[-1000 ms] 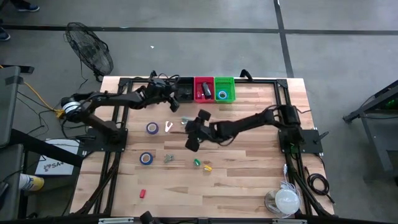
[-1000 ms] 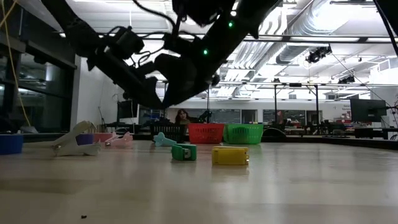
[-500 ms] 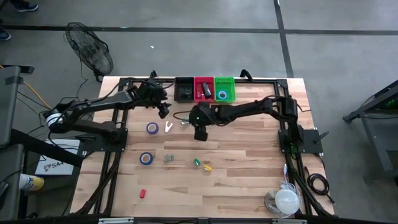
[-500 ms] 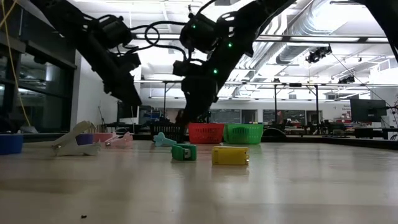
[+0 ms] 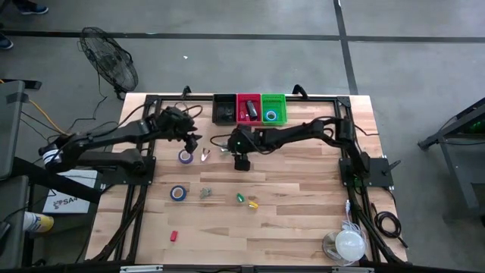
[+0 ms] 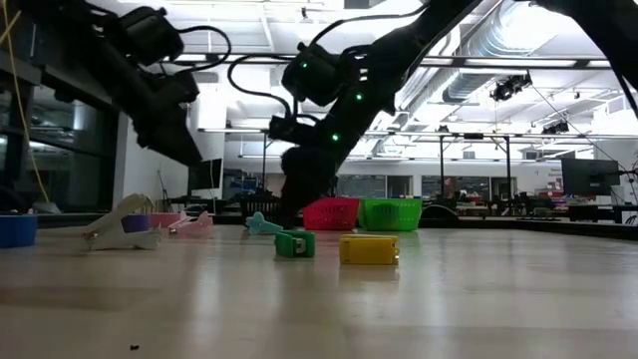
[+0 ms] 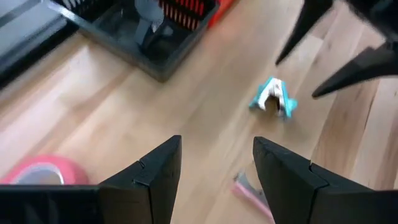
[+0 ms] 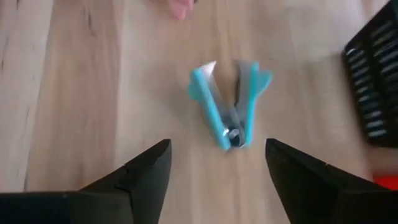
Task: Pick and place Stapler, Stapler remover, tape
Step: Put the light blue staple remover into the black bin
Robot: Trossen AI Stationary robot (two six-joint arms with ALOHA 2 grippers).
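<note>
The teal staple remover [image 8: 229, 106] lies flat on the wood, just ahead of my right gripper [image 8: 217, 186], which is open and hangs low above it [image 5: 236, 149]. My left gripper [image 7: 214, 180] is open over the table [image 5: 192, 142], between the purple tape roll [image 5: 185, 156] and the pink staple remover [image 5: 204, 155]. From the left wrist I see the teal remover [image 7: 273, 98], the pink remover [image 7: 252, 186] and a pink tape roll [image 7: 37, 174]. A second tape roll [image 5: 178, 192] lies nearer the near edge.
Black bin [image 5: 225, 108], red bin [image 5: 248, 108] and green bin [image 5: 273, 108] stand at the far edge; a ring lies in the green one. Small green [image 6: 295, 243] and yellow [image 6: 369, 249] items lie mid-table, and a red item [image 5: 173, 236] near the near edge.
My left gripper has drawn back from the black bin toward the near-left, ending by the purple tape roll. My right gripper has come down low, close to the teal staple remover. No object has moved.
</note>
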